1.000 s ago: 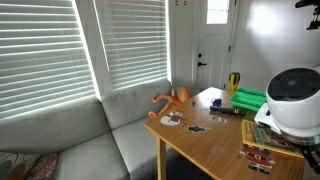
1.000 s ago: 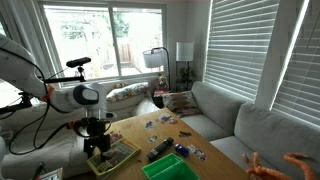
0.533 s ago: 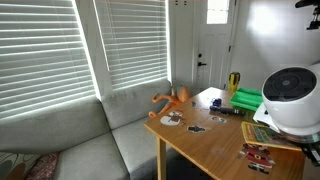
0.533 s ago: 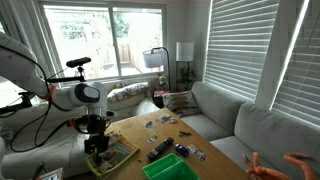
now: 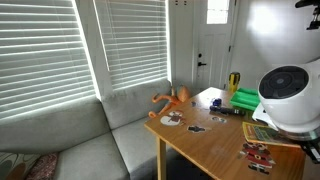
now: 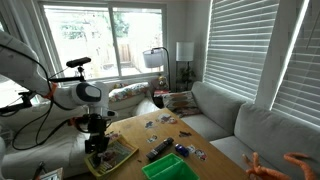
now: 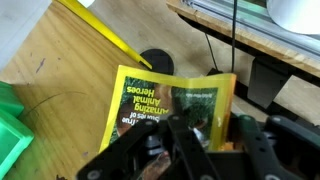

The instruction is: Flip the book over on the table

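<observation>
The book point(image 7: 172, 105) lies title side up by an edge of the wooden table point(image 5: 205, 150). The claw point(image 7: 215, 135) is low over it, grip unclear. Picture cards point(image 5: 195, 128) and a green box point(image 6: 166, 168) share the top, with a grey sofa point(image 5: 95, 140) and window blinds point(image 5: 40, 50) beyond.

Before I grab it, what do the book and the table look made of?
The book: printed paper or thin card, possibly glossy, going by its thin flat cover with printed title. The table: smooth light wood or wood-look laminate, with faint grain marks; I cannot tell which.
</observation>
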{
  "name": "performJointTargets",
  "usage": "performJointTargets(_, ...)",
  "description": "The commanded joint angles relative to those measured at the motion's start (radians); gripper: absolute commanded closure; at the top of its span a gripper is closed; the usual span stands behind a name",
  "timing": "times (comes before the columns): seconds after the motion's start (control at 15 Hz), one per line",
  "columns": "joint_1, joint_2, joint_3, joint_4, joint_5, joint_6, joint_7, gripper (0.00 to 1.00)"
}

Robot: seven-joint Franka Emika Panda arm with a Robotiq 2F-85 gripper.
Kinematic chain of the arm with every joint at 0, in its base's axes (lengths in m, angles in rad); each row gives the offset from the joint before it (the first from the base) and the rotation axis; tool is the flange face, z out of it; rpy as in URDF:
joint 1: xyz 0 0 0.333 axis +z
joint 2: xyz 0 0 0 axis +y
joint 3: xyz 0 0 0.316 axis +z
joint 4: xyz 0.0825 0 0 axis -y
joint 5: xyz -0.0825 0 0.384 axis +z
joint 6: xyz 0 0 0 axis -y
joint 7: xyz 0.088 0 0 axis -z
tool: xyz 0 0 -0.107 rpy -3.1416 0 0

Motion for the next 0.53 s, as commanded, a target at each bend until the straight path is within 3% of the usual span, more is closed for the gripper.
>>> performJointTargets(0.0, 0.013, 0.009, -0.024, 0.026, 0.030, -0.023, -0.037, 0.98)
performJointTargets(0.47, 0.008, -0.143, -0.095, 0.028, 0.098, -0.032, -0.150, 0.97)
